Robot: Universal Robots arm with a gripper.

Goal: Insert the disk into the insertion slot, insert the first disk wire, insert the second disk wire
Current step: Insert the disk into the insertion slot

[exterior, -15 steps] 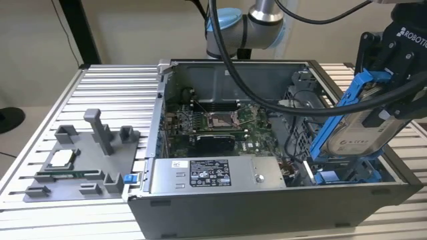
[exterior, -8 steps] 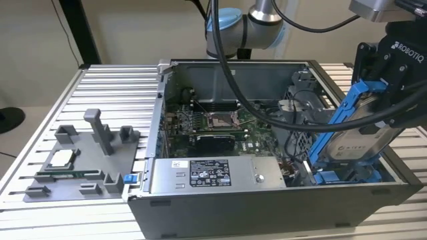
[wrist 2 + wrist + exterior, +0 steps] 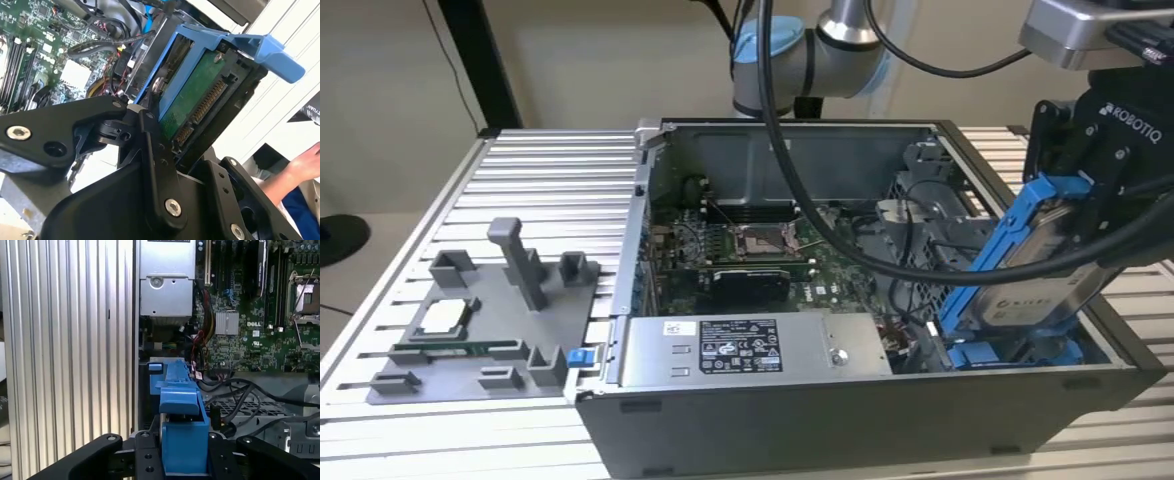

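Gripping the disk [image 3: 1034, 295] by its blue frame, the gripper [image 3: 1091, 232] hangs over the open computer case [image 3: 854, 420] at the exterior view's right. The fingers [image 3: 144, 460] are closed on the frame from both sides, as both wrist views show. The disk is tilted steeply, with its upper end high by the gripper and its lower end down inside the case. That lower end is just above the blue rails of the insertion slot [image 3: 1021, 352] in the near right corner. Whether it touches the rails I cannot tell.

In the second wrist view, the disk's green circuit board [image 3: 195, 95] and its row of connector pins face the camera. A person's hand [image 3: 305, 165] shows at the edge.

A grey labelled power-supply box [image 3: 747, 345] lies along the near wall, left of the slot, with the motherboard [image 3: 747, 250] beyond it. Black cables [image 3: 854, 245] drape across the case. On the ribbed desk [image 3: 547, 180], well apart at the exterior view's left, sits a grey holder tray [image 3: 480, 320] with upright posts.
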